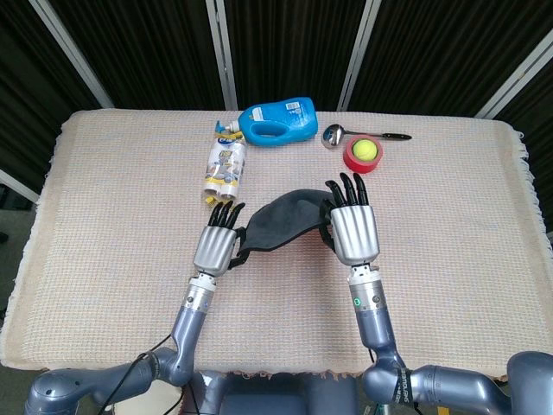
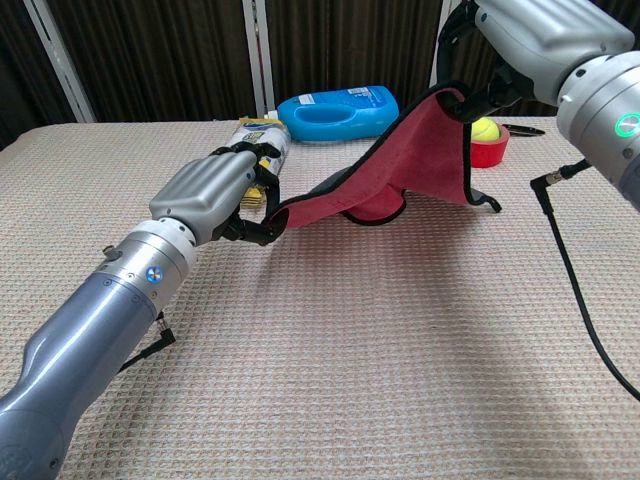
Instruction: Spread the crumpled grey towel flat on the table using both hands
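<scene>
The towel (image 1: 281, 220) is dark grey on top and red underneath (image 2: 395, 165), and it hangs stretched between my two hands above the table. My left hand (image 1: 216, 246) pinches its left corner low, close to the cloth-covered table (image 2: 400, 330). That same left hand (image 2: 215, 195) shows its fingers curled around the black hem. My right hand (image 1: 354, 229) holds the opposite edge higher up, seen at the top right of the chest view (image 2: 520, 45). The towel's middle sags, and part of it touches the table behind.
At the back stand a blue detergent bottle (image 1: 278, 121) lying on its side, a white and yellow pack of rolls, a metal spoon (image 1: 346, 134) and a tennis ball (image 1: 365, 150) sitting in a red tape roll (image 2: 487, 152). A black cable (image 2: 560, 260) trails from the right arm.
</scene>
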Tool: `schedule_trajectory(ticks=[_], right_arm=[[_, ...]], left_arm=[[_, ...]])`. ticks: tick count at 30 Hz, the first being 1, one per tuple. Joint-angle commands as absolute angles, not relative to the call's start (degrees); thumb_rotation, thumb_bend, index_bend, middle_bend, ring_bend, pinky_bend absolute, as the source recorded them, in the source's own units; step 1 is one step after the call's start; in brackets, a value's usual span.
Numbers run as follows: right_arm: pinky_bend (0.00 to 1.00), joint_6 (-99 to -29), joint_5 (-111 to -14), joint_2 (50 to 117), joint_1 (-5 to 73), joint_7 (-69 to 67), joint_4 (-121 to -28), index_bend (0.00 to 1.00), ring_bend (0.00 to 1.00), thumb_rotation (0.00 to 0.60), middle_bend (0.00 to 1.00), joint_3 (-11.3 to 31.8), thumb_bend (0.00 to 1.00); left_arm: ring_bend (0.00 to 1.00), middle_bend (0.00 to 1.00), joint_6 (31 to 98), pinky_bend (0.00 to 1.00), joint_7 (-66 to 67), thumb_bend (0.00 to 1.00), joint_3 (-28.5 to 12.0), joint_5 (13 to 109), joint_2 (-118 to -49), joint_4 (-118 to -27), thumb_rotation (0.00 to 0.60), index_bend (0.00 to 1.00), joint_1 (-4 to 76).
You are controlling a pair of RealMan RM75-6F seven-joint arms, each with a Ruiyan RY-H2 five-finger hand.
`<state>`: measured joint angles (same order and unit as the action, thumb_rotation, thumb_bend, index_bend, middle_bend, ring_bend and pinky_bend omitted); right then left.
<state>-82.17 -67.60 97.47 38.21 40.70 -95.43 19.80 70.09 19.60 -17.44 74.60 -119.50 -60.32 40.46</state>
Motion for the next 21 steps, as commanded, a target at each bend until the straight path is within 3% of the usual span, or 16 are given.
schedule_trajectory(ticks=[1,21], right_arm=[[0.09,-82.23,-67.48,97.17,37.95,40.44,-95.92,0.65,0.12,0.6,0.26,19.75,0.61],[0.09,-81.76,-65.98,93.27,37.08,37.72,-102.27,0.65,0.12,0.6,0.26,22.02,0.61]], left_arm=[[0.0,0.08,70.62,0.02,20.31,0.47,-17.76,75.17,-117.71,-62.12,0.6,0.64,40.55],[0.0,0.09,71.21,0.02,28.62,0.47,-24.33,72.95,-104.46,-79.37,0.6,0.65,42.85]])
